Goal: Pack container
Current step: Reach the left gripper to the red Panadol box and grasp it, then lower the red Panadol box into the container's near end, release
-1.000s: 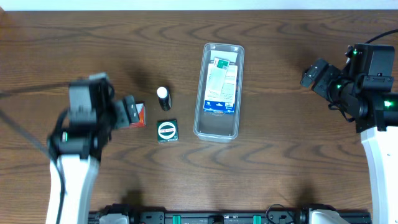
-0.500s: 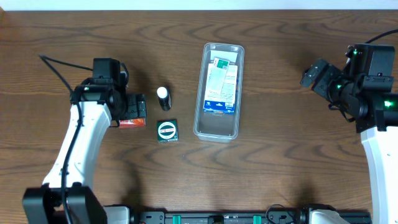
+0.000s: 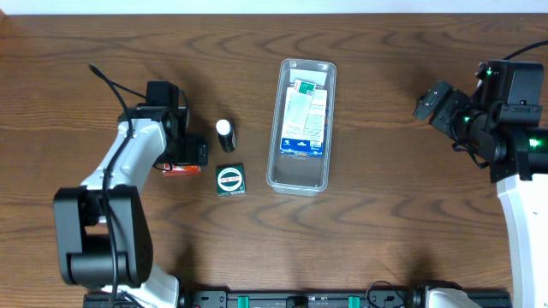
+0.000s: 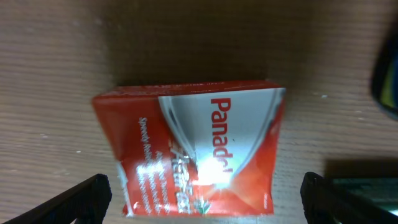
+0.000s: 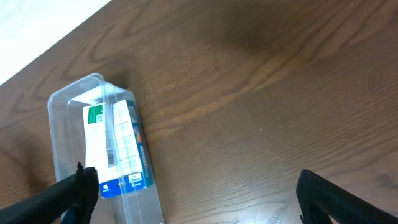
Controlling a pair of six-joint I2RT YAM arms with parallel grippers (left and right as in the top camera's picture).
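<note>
Container place: the container (image 3: 296, 175) sits on the table right of centre, well apart from both arms, nearer the far edge than the near one.
Container axis: its long axis runs from near edge to far edge in the overhead view, with the far end leaning slightly to the right. The mouth faces up and it lies flat on its base.
Container contents: a mostly white carton with a blue end (image 3: 306, 118) lies lengthwise in the far part. The near end is bare.
Container handling: I judge it light, thin and a little springy, with slick clear walls that would bow under a hard pinch. An item dropped in carelessly could nudge it along the wood.
Where I would hold it: across one long wall at the rim, near the middle, with one finger inside. The rim is the stiffest part. Better, I think, to leave it put and bring things to it.
Left gripper: the left gripper (image 4: 204, 196) is spread wide over a red box (image 4: 193, 149), a finger on each side. The wrist view shows gaps, so probably no contact, though the tips are cut off at the frame edge.
Right gripper: the right gripper (image 5: 196, 190) is wide and empty, out to the right of the container.
Loose items: a small bottle (image 3: 225, 134) and a green box (image 3: 229, 180) wait between the red box and the container.
Step in hand: closing on the red box, by my reading.
</note>
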